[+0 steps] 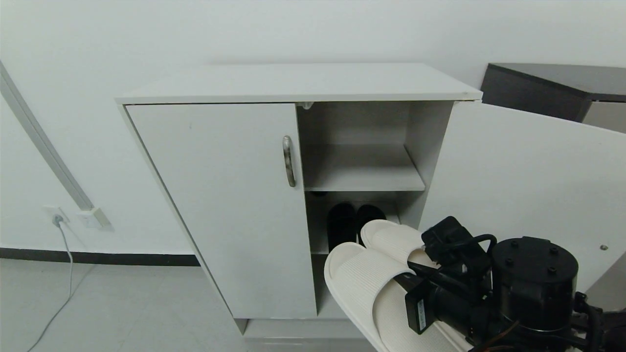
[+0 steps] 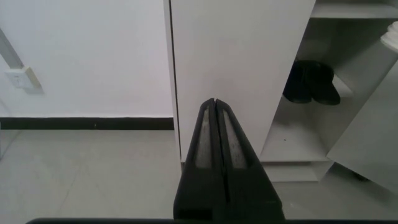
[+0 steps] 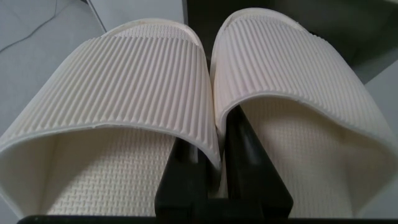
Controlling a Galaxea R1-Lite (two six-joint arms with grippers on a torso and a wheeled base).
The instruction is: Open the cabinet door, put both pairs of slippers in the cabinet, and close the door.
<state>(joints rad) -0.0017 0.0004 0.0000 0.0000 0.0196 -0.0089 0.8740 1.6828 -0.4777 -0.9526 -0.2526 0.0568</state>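
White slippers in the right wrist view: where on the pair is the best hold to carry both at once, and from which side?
Grip the inner edges of the two uppers, where the white slippers lie side by side, coming from the open heel end. One of the fingers goes into each slipper and they pinch the adjoining edges together, as the right gripper does now.

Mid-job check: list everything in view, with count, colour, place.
cabinet: one, white, against wall; left door shut, right door open
black slippers: one pair, black, on a shelf inside the open side
cream slippers: one pair, cream, before the opening, in the right gripper
socket: one, white, low on wall, left; cable plugged in
dark furniture: one, dark, behind the open door
left gripper: one, black, shut, facing the shut door
right gripper: one, black, shut on cream slippers
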